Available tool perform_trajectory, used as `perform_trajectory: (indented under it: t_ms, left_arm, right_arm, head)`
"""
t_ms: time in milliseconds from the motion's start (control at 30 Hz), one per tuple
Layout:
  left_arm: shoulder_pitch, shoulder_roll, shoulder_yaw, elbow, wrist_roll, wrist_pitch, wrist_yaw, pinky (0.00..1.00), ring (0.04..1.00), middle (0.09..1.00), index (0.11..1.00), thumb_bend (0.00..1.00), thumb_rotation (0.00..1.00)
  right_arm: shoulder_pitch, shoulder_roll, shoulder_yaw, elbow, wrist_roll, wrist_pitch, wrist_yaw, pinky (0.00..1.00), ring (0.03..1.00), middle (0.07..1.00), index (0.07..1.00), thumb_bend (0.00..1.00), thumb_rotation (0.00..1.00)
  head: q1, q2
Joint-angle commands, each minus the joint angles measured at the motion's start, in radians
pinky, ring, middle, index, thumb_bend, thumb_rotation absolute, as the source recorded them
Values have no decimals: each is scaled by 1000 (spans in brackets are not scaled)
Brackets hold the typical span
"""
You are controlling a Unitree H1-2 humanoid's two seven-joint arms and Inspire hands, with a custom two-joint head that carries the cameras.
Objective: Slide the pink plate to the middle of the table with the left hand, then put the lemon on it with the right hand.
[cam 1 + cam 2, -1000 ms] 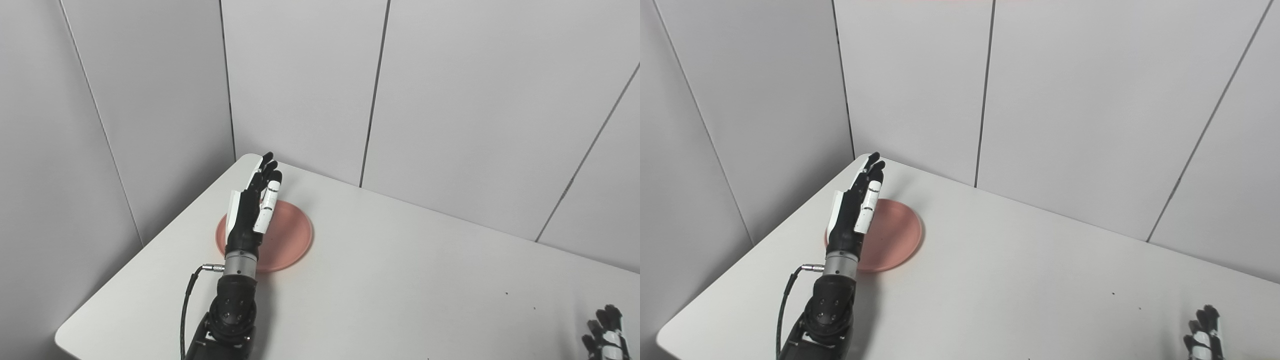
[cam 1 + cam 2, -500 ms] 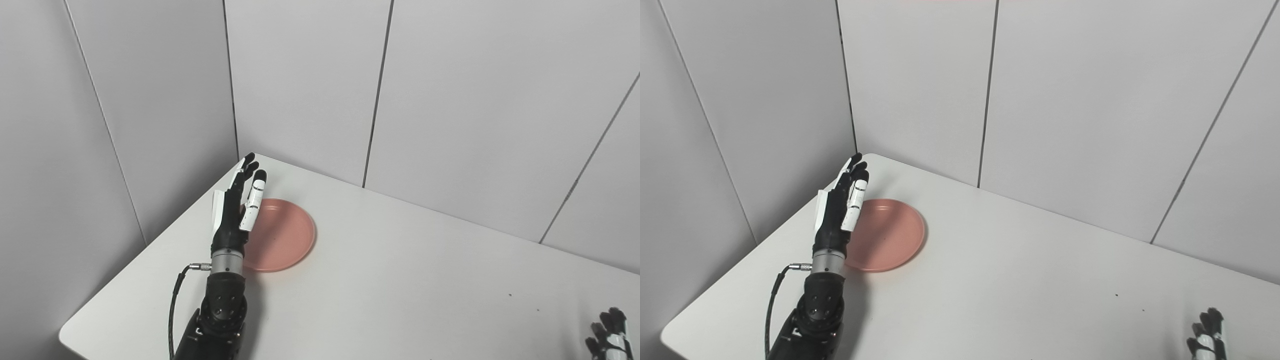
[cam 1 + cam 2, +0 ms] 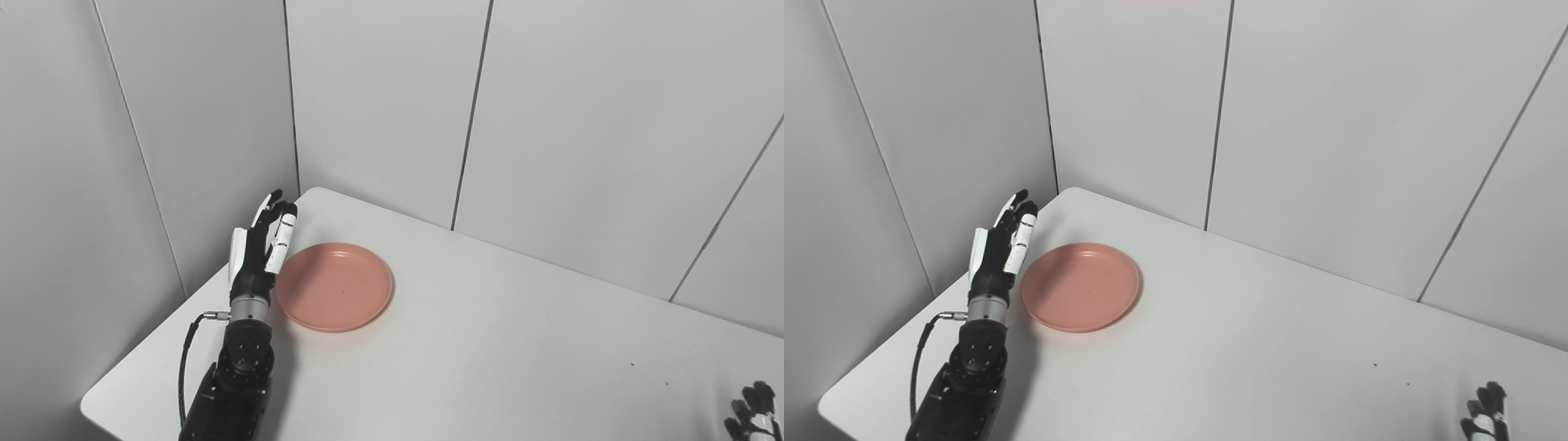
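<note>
White table (image 3: 490,343) with rounded far corner, a few small dark specks (image 3: 633,365) on its surface toward the near right, pale grey wall panels (image 3: 380,104) behind and along the left, split by thin dark vertical seams (image 3: 471,110)

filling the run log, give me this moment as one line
left hand: open, beside plate's left edge | plate: far left, empty | right hand: low at right edge | lemon: not visible
</note>
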Motion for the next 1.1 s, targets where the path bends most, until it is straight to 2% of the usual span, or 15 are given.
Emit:
perform_trajectory:
  t_ms: [0,500,633,833,1067]
  left_arm:
    - [-35,26,10,-28,-27,12,-12,926,907,882,887,585,1000]
    - [-67,57,30,-14,-147,129,-70,964,946,924,917,580,1000]
    - [-74,60,48,8,-203,145,-93,929,919,908,903,583,1000]
    - [-67,80,51,64,-251,128,-125,929,897,893,894,594,1000]
    - [-63,104,56,165,-322,52,-195,934,899,887,886,605,1000]
  right_arm:
    - [-20,2,-2,-19,1,-22,5,1000,1000,1000,1000,421,1000]
    - [-18,15,-2,-34,-5,-13,0,1000,1000,1000,1000,442,1000]
    - [-18,18,-1,-33,-7,-16,-1,1000,1000,1000,1000,436,1000]
    - [-14,27,2,-50,-12,-3,-5,1000,1000,1000,1000,433,1000]
    - [-16,27,0,-47,-9,-7,-2,1000,1000,1000,1000,419,1000]
  head:
    - [0,4]
    - [0,7]
    - [4,6]
    - [7,8]
    - [10,7]
